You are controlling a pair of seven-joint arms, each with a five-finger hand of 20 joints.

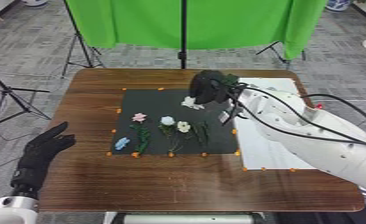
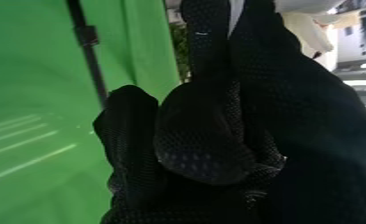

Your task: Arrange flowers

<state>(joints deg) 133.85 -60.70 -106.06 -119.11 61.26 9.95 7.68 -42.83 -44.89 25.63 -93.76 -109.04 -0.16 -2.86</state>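
Black-gloved right hand (image 1: pixel 206 88) grasping white ruffled flower (image 1: pixel 192 103) over dark mat (image 1: pixel 155 100); left hand (image 1: pixel 48 146), fingers released. Likely early: pink bloom (image 1: pixel 139 117), round white bloom (image 1: pixel 168 120), cream bloom (image 1: pixel 184 126), blue flower (image 1: pixel 122 143) on mat, unarranged.

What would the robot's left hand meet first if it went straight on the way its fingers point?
Nothing, it seems: the left hand points along the brown wooden table towards its far edge, left of the black mat; its height is hard to judge.
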